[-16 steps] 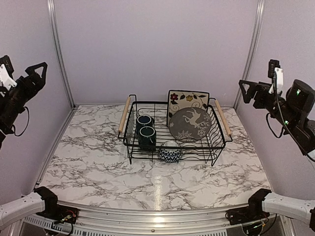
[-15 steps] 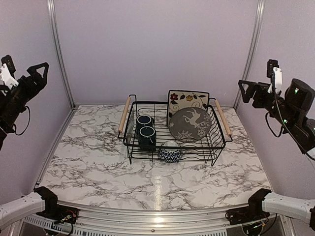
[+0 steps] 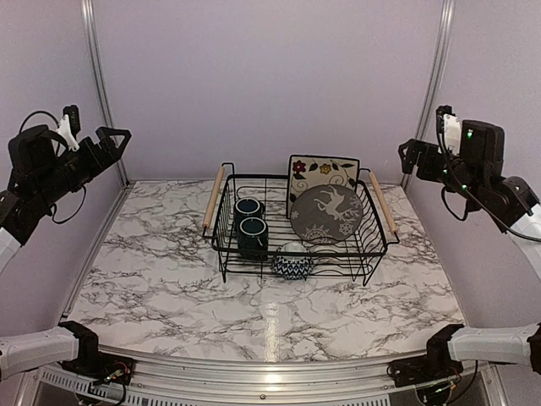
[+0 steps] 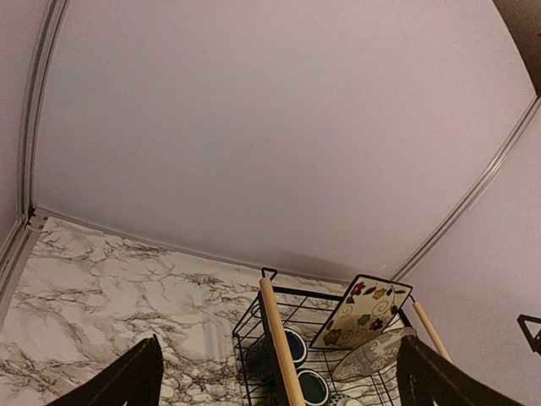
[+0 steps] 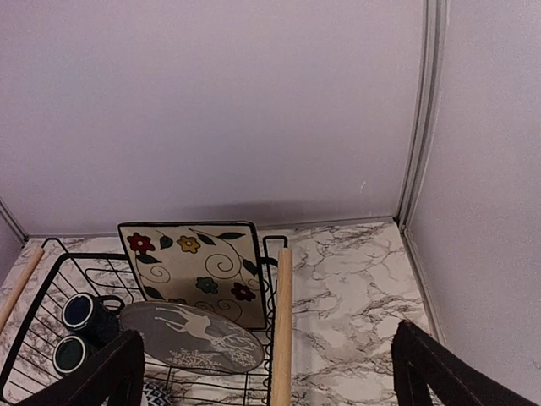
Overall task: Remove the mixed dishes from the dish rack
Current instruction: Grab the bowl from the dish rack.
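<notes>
my left tool and right tool hang high, fingers apart, holding nothing. below and between them, on the marbled surface, the black wire dish rack holds two dark teal mugs, a blue-white patterned small bowl, a round grey plate and a square cream floral plate.

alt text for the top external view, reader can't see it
A black wire dish rack sits toward the back of a marble table, holding two dark mugs, a patterned bowl, a round grey plate and a square floral plate. The left fingers and right fingers hang raised at the sides, open and empty.
</notes>
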`<state>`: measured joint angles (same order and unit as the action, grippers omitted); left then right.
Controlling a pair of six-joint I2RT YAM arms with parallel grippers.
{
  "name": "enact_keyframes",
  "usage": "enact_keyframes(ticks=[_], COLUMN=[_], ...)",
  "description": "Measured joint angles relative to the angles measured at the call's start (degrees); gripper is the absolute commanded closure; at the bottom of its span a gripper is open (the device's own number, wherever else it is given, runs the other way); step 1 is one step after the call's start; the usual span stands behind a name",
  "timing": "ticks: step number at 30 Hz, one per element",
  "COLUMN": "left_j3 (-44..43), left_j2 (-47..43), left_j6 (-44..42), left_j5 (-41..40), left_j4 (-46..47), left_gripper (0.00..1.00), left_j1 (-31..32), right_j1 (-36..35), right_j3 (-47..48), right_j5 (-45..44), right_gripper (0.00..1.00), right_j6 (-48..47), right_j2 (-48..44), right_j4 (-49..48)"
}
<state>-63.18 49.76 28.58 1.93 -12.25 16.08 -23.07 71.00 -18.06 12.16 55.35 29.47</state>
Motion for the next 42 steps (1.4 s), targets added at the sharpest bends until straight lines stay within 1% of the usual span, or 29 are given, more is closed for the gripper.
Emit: enact_keyframes(ticks=[4, 6, 12, 16, 18, 20, 26, 29, 33, 37, 40, 42], left_j3=[1.3, 2.1, 5.1, 6.9, 7.6, 8.3, 9.7, 10.6, 11.3, 11.3, 11.4, 12.0], left_j2=[1.2, 1.2, 1.0, 1.0, 1.0, 1.0, 1.2, 1.2, 1.5, 2.0, 1.9, 1.7], left_j6=[1.2, 1.9, 3.6, 4.6, 4.9, 5.3, 6.0, 6.2, 6.4, 6.4, 6.4, 6.7], left_j5=[1.6, 2.1, 3.1, 3.2, 3.2, 3.2, 2.5, 1.9, 0.9, 0.2, -0.3, -0.5], left_j4=[-0.7, -1.2, -1.5, -1.6, -1.8, -1.8, -2.1, -2.3, -3.2, -4.4, -4.7, -4.7], left_gripper=[0.01, 0.01, 0.01, 0.01, 0.01, 0.01, 0.01, 0.01, 0.01, 0.01, 0.01, 0.01], left_j1=[2.5, 3.6, 5.5, 6.8, 7.5, 8.3, 10.4, 11.2, 11.7, 12.1, 12.3, 12.4], right_j1=[0.2, 0.4, 1.3, 0.7, -0.7, -4.1, -14.7, -17.7, -20.0, -20.2, -20.2, -20.2], right_j3=[0.5, 0.2, -4.8, -4.2, -2.8, -1.1, 3.5, 5.9, 9.5, 12.2, 13.9, 14.8], right_j5=[-2.4, -2.0, 5.6, 11.5, 12.5, 12.3, 9.0, 7.8, 6.5, 6.0, 7.6, 9.5], right_gripper=[0.01, 0.01, 0.01, 0.01, 0.01, 0.01, 0.01, 0.01, 0.01, 0.01, 0.02, 0.06], right_j6=[2.8, 3.1, 1.7, 1.5, 1.5, 1.4, 2.5, 3.8, 5.4, 7.4, 7.7, 7.2], right_j2=[2.4, 2.8, -0.1, 1.7, 4.6, 8.5, 19.0, 23.8, 31.6, 38.9, 43.5, 45.9], right_j4=[2.4, 2.6, -0.6, -1.6, -1.7, -2.0, -1.8, -0.8, 1.0, 4.2, 6.3, 7.3])
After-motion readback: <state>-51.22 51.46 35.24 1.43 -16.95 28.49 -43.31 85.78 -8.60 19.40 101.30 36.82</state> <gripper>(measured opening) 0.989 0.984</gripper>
